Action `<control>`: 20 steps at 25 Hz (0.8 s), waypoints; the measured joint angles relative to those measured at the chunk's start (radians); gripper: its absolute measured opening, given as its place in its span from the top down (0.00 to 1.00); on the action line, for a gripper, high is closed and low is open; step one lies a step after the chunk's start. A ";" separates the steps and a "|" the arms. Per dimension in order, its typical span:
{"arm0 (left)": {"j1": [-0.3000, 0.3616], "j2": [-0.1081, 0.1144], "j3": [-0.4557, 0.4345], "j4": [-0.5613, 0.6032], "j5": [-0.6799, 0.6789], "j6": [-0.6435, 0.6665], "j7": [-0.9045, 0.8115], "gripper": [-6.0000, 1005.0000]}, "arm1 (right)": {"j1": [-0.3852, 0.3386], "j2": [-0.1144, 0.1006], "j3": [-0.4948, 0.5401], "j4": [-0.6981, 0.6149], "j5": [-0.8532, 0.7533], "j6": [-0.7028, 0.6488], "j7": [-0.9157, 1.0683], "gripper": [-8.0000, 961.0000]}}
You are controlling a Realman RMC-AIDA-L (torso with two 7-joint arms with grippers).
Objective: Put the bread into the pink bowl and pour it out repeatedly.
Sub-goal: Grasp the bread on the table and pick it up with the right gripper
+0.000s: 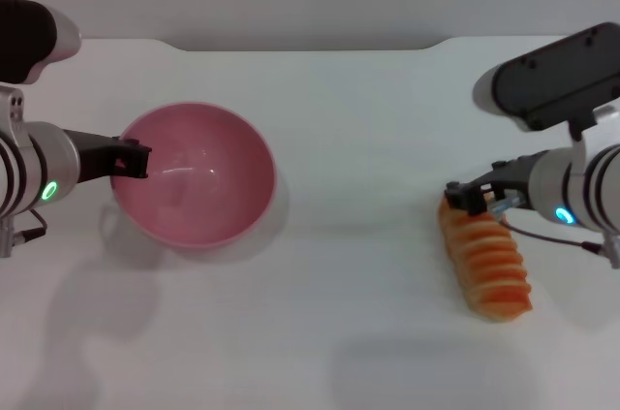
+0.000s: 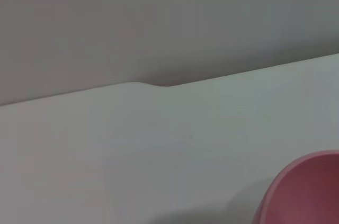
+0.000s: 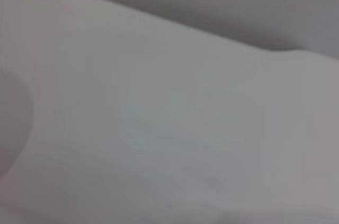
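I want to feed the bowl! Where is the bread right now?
In the head view, the bread lies on the white table at the robot's right, far from the pink bowl, with the right gripper at its far end.

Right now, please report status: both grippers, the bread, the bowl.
Left gripper at the pink bowl rim, bowl empty. Right gripper at far end of the bread, bread on the table. Nothing lies between them.

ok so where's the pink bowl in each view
head view: the pink bowl sits on the left half of the white table, with the left claw at its rim.
left wrist view: only a slice of its rim shows, in the lower right corner.
right wrist view: not in it.
shared landmark: the notch in the table's far edge.
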 joint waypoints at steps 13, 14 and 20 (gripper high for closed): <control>-0.003 0.000 0.003 0.003 0.000 -0.005 0.004 0.94 | 0.005 0.001 -0.030 0.065 -0.039 -0.039 0.050 0.37; -0.003 0.000 0.004 0.004 0.000 -0.006 0.004 0.94 | 0.005 0.001 -0.030 0.065 -0.039 -0.039 0.050 0.37; -0.004 0.000 0.006 0.007 0.001 -0.007 0.004 0.94 | 0.011 0.002 -0.031 0.116 -0.033 -0.092 0.059 0.38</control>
